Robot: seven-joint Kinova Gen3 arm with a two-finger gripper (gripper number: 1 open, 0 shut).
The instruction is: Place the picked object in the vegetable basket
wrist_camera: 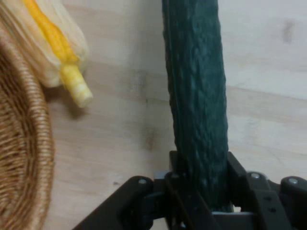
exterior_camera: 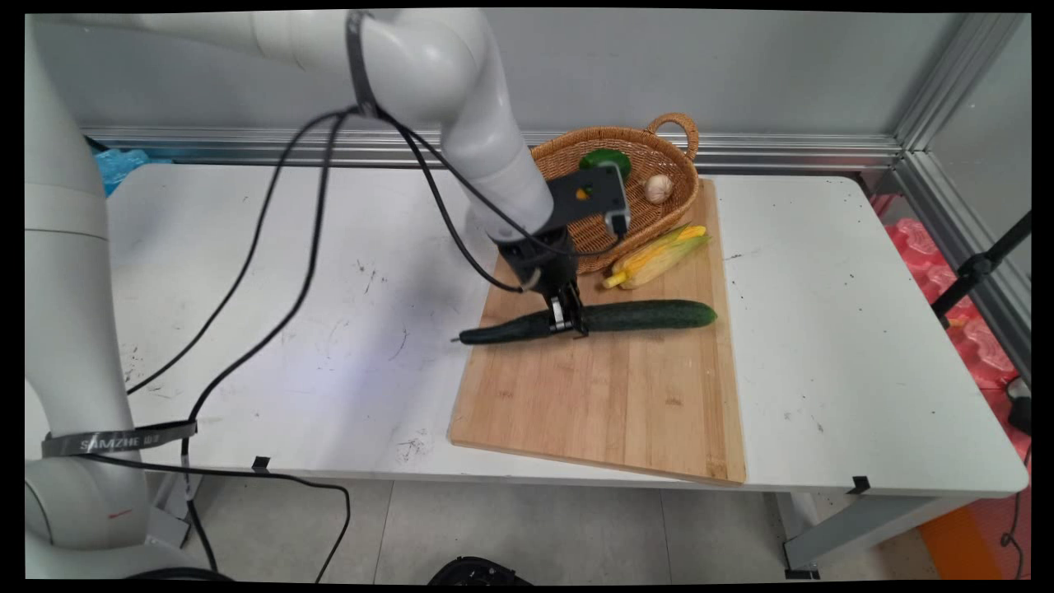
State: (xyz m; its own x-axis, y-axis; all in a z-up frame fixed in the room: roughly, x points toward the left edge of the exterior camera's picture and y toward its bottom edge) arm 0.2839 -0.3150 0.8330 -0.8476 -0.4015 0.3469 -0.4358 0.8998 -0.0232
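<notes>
1. The gripper is clamped on the cucumber, which is held just above the wooden cutting board.
2. Just behind it lies an ear of corn in its husk.
3. A wicker basket beside the corn holds a green vegetable and a garlic bulb.
4. The others rest on the white table.

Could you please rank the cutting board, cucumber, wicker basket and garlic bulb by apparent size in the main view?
Largest to smallest:
1. cutting board
2. wicker basket
3. cucumber, longer than the basket is wide but far slimmer
4. garlic bulb
</notes>
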